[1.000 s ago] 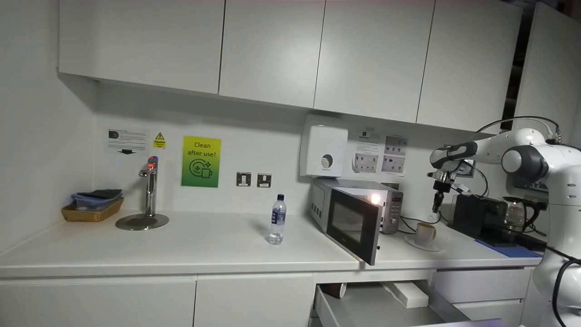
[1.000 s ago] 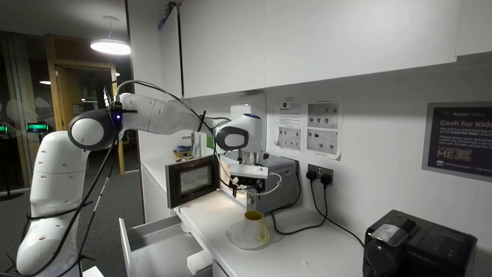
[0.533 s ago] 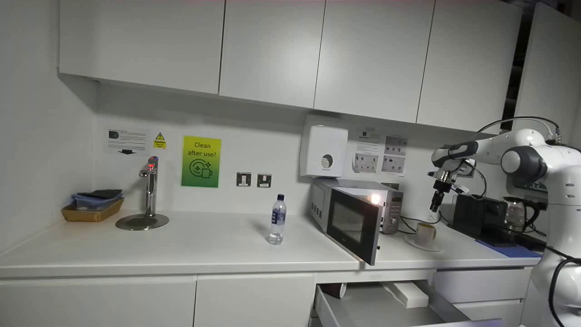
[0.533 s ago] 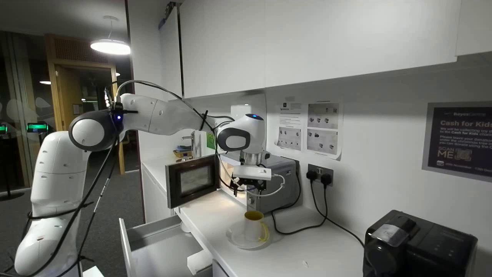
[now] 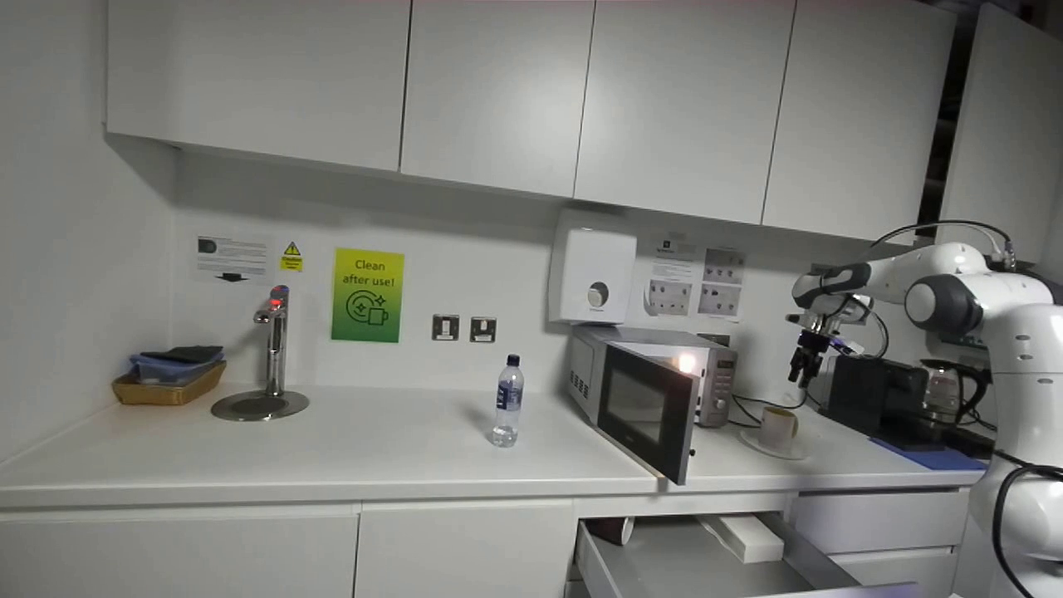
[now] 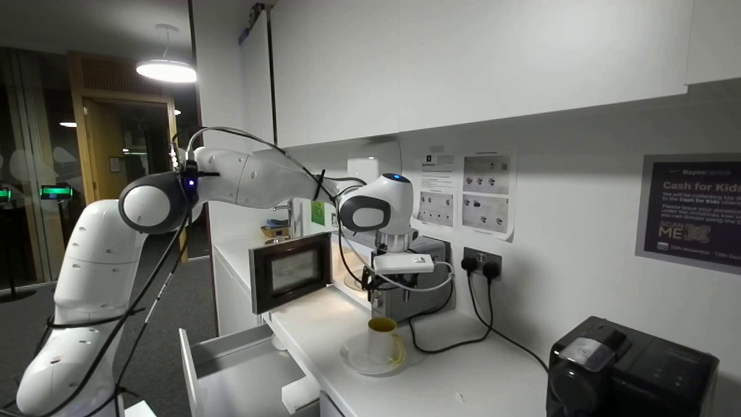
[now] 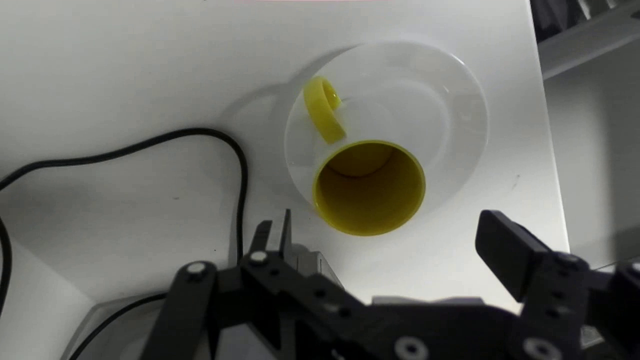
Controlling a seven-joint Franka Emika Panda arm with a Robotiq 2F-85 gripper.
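Observation:
My gripper (image 7: 386, 222) is open and empty, with its two black fingers wide apart in the wrist view. It hangs above the counter, pointing down, in both exterior views (image 5: 801, 372) (image 6: 386, 289). Nearest to it is a mug (image 7: 370, 200), pale outside with a yellow inside and yellow handle. The mug stands upright on a white saucer (image 7: 460, 110) and also shows in both exterior views (image 5: 778, 430) (image 6: 381, 344). In the wrist view the mug's rim lies just ahead of the gap between the fingers. The gripper is above the mug and apart from it.
A microwave (image 6: 425, 275) with its door (image 5: 644, 407) open and light on stands beside the gripper. An open drawer (image 5: 681, 573) juts out below. A water bottle (image 5: 508, 407), a black coffee machine (image 6: 637, 370), wall cupboards (image 5: 689, 108) and a black cable (image 7: 200, 131) are around.
The gripper has shifted slightly to the right in the second exterior view, away from the microwave's open door. The mug, saucer, door and drawer have not moved.

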